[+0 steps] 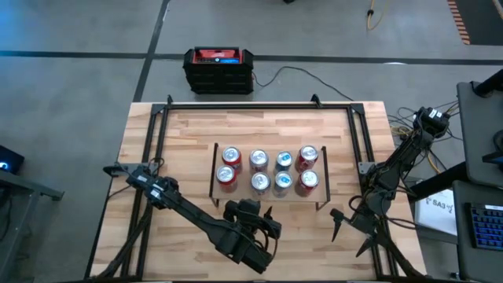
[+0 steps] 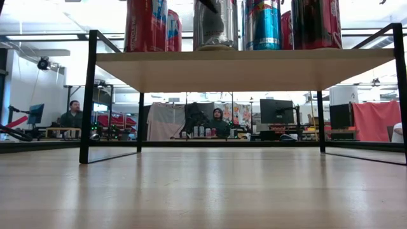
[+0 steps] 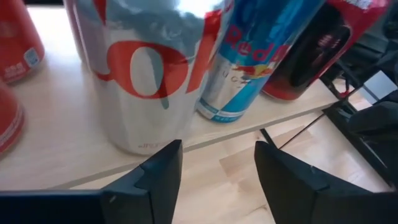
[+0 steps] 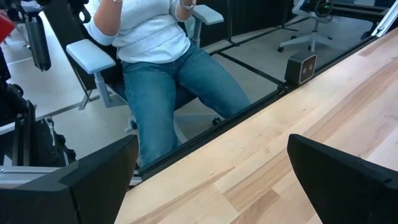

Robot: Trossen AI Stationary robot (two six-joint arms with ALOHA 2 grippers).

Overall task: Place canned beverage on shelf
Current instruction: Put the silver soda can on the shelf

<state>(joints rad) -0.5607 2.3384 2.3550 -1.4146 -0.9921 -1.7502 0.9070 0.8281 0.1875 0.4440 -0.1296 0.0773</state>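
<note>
The shelf [image 1: 270, 147] stands mid-table on thin black legs and carries several upright cans in two rows, each resting on its base. In the near row are a silver can with red lettering [image 3: 149, 74], a blue-and-silver can [image 3: 239, 68] and a dark red can [image 3: 311, 50]. My left gripper [image 3: 217, 152] hovers just before the shelf's near edge [image 3: 62, 146], in front of the silver can [image 1: 260, 182]. It is open, with nothing between its fingers. My right gripper [image 1: 338, 224] waits open near the table's right front.
Black frame rails [image 1: 259, 104] run around the tabletop. A red-and-black box [image 1: 219, 69] sits on the floor beyond the far edge. A seated person [image 4: 161, 56] shows off the table's edge in the right wrist view. Bare tabletop [image 2: 203, 191] lies in front of the shelf.
</note>
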